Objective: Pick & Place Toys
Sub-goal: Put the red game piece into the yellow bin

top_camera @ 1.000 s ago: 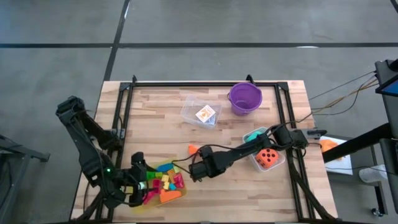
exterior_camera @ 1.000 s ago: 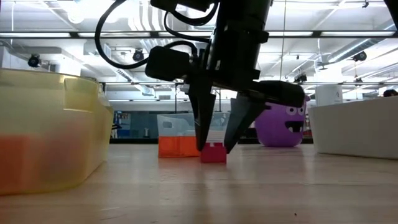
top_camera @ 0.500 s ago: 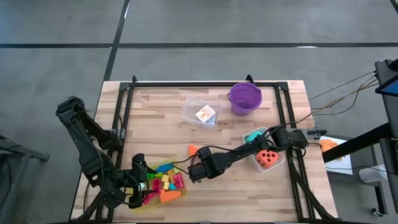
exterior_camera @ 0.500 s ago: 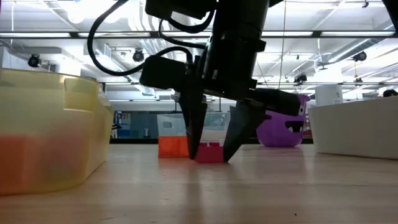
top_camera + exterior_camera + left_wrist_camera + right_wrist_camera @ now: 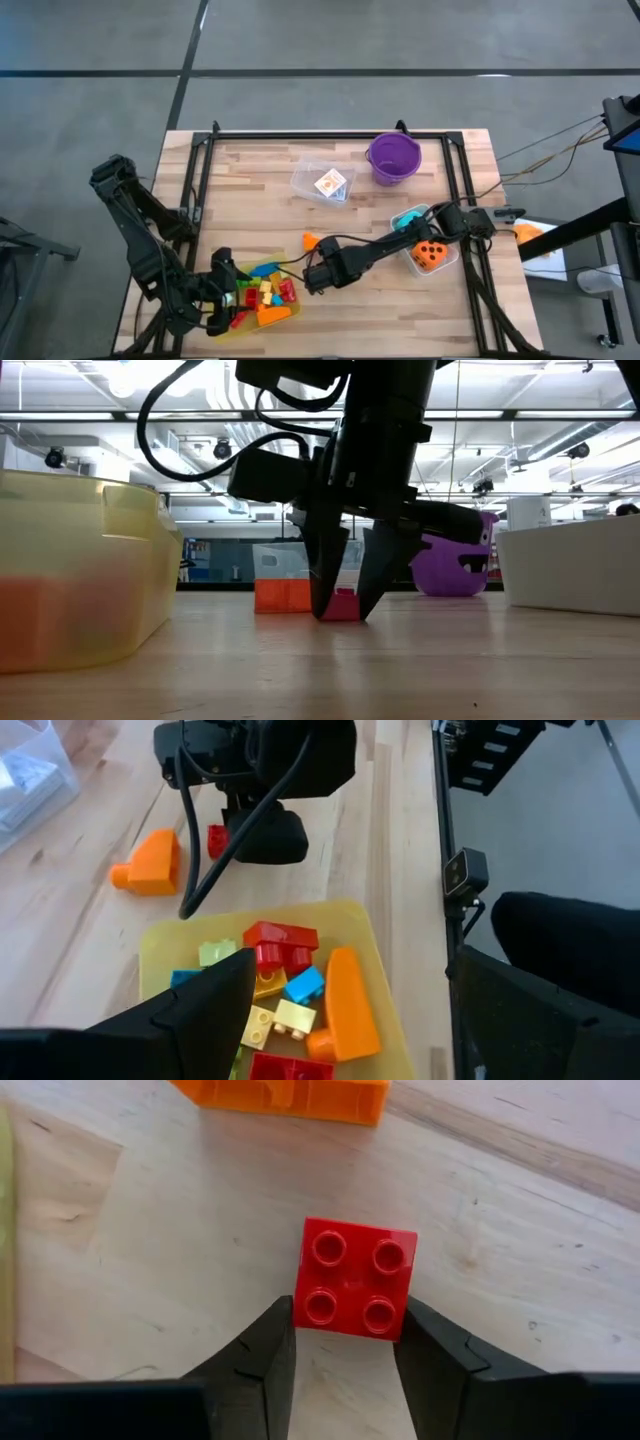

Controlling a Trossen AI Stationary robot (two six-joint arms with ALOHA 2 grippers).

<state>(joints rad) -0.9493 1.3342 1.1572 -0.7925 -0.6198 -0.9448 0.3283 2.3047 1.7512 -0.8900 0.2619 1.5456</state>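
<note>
A small red brick [image 5: 355, 1278] sits studs up on the wooden table, a little right of the yellow tray [image 5: 262, 300]. My right gripper [image 5: 345, 1320] reaches steeply down over it, shut on its two sides; in the low view the brick [image 5: 343, 603] shows between the dark fingers. An orange wedge [image 5: 309, 240] lies just beyond it. My left gripper [image 5: 355, 960] hangs open above the tray at the table's near left. The tray holds several bricks and an orange wedge. My right gripper pinches the red brick's left side [image 5: 299, 1308] and right side [image 5: 408, 1312] between its two fingertips. The fingers [image 5: 325, 575] come from above, pointing steeply down. The brick stands flat on the table, studs up.
A purple bucket [image 5: 393, 158] stands at the far right. A clear tub [image 5: 325, 180] with card packs lies far centre. A second tub [image 5: 430, 255] at the right edge holds an orange die and a teal one. Black frame rails run along the table's sides.
My right gripper has sunk slightly over the red brick. Its fingers spread wider, then closed in onto the brick's sides. The brick has stayed on the table.
</note>
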